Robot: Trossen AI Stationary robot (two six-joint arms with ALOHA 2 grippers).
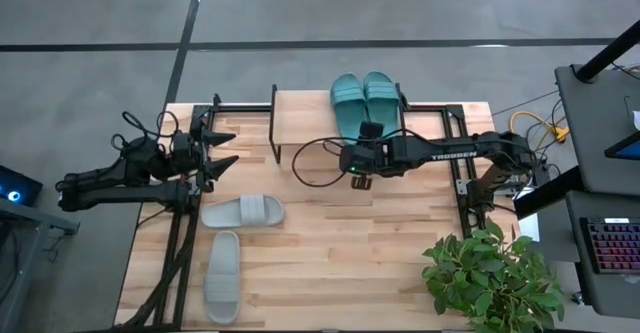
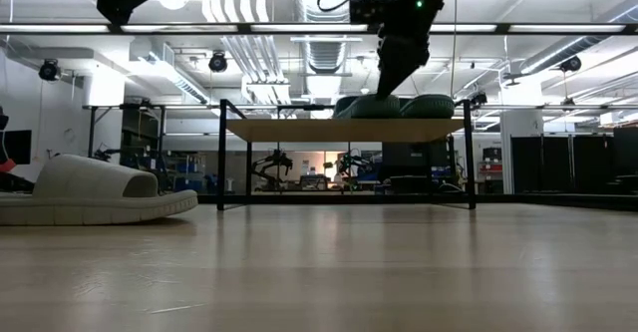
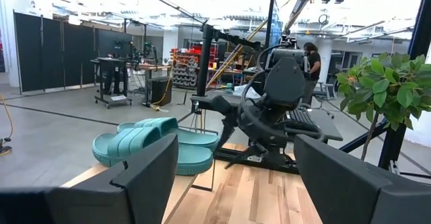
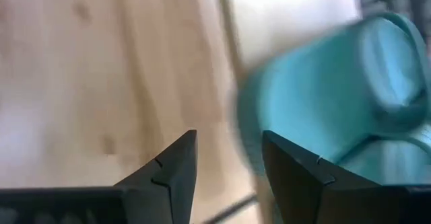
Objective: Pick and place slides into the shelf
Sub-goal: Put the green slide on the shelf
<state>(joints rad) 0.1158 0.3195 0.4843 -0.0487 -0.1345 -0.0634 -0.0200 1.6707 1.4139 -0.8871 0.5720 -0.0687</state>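
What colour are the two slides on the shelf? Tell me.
Teal-green slides on the shelf; clearest in the high view.

The teal slides [image 1: 362, 99] lie side by side on the right half of the shelf [image 1: 303, 123], a low wood-topped rack at the worktop's far edge. The two grey slides [image 1: 242, 211] lie upright near the left edge, at right angles to each other.
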